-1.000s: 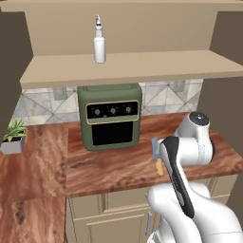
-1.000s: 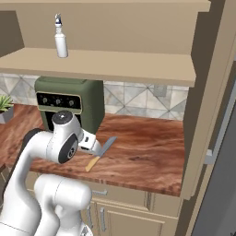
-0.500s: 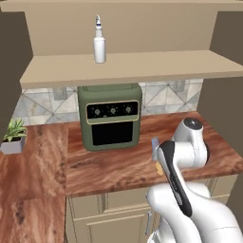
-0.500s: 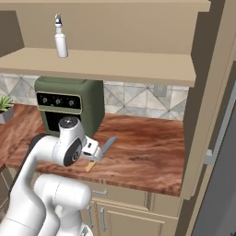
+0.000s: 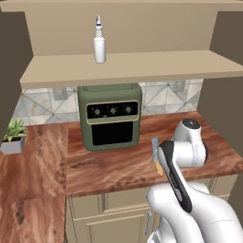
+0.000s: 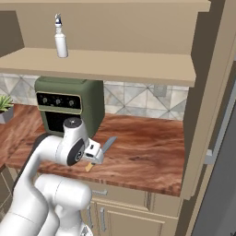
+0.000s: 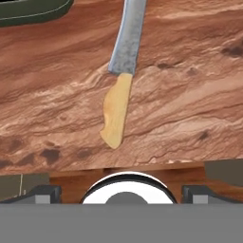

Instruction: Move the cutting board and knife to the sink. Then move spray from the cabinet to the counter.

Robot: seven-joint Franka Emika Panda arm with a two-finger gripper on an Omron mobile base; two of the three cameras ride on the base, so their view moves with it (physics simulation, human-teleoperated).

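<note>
Nearest the camera on the hand, the gripper (image 7: pixel 121 190) hangs low over the front edge of the surface (image 6: pixel 147 152), its jaws spread wide and released, holding nothing; that width suits a drop straight down over something lying flat. Just ahead of it lies the knife (image 7: pixel 121 71), flat on the red-brown wood, its yellow handle toward the front edge and the grey-blue blade running away toward the wall. The handle sits roughly on the line between the two finger tips, so the hand looks lined up to take the knife by the handle, which is the thicker, safer part to pinch; the blade is thin and lies flush on the wood, and would be hard to get under. From the right base view the arm is folded low and forward, the wrist turned down toward the knife, which fits a reach that is set up but not yet closed. Judging from this, the job is at its early stage: the knife is not yet lifted. Behind the knife, to one side, stands a green countertop oven (image 5: pixel 110 116), close enough that the hand needs care on the way up. Farther left along the wood sits a small potted plant (image 5: pixel 14 135). Farthest back and highest, the spray (image 5: pixel 99 42) stands upright on the open cabinet (image 5: pixel 142 69) shelf, waiting for the second half of the job.
</note>
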